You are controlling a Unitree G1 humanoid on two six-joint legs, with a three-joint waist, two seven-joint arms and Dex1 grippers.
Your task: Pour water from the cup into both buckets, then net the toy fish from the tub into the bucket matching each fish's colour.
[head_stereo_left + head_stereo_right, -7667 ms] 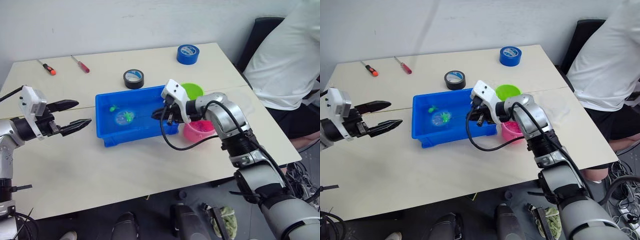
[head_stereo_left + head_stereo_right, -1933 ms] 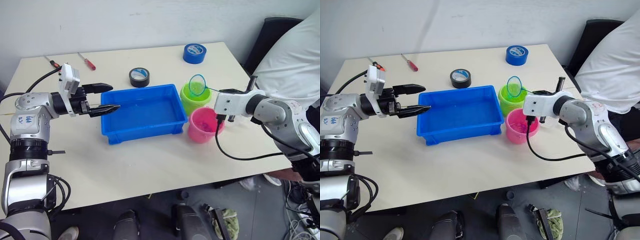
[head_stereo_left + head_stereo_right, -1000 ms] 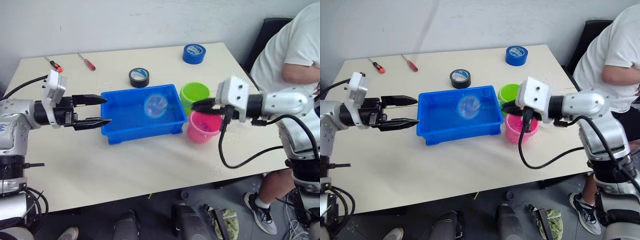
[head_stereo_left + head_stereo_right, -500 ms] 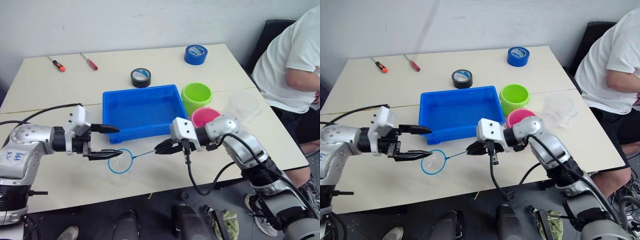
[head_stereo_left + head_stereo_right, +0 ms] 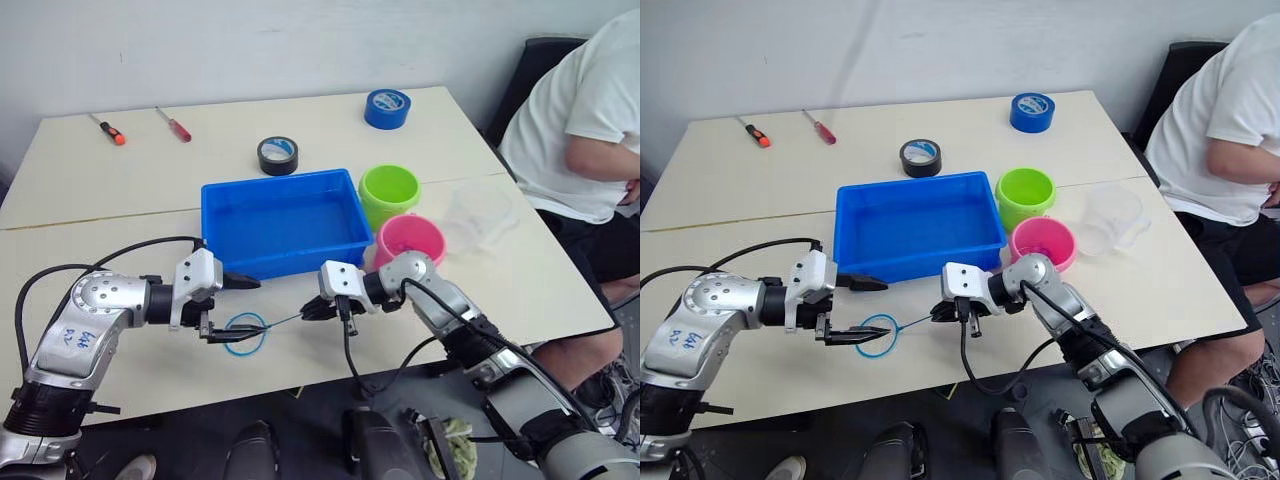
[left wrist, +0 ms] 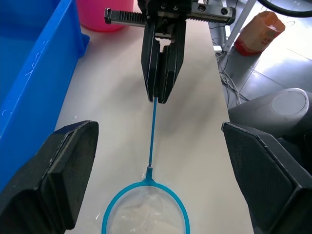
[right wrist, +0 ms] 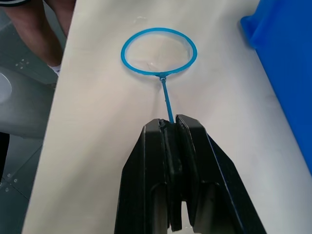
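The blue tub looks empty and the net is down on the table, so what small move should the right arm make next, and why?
Probably open the right gripper and let go. Its jaws are shut on the thin handle of the small blue-rimmed round net, whose hoop lies flat on the beige table. The shallow bright blue plastic tub shows no fish, so netting seems finished. The left gripper stands open around the hoop.

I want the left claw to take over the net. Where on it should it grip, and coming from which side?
Probably the thin handle, on the bare stretch between the hoop and the right claw, which is shut on the net. The hoop lies flat on the table, its mesh too flimsy to pinch. The left claw, open astride the hoop, could come from above, fingers crossing the handle.
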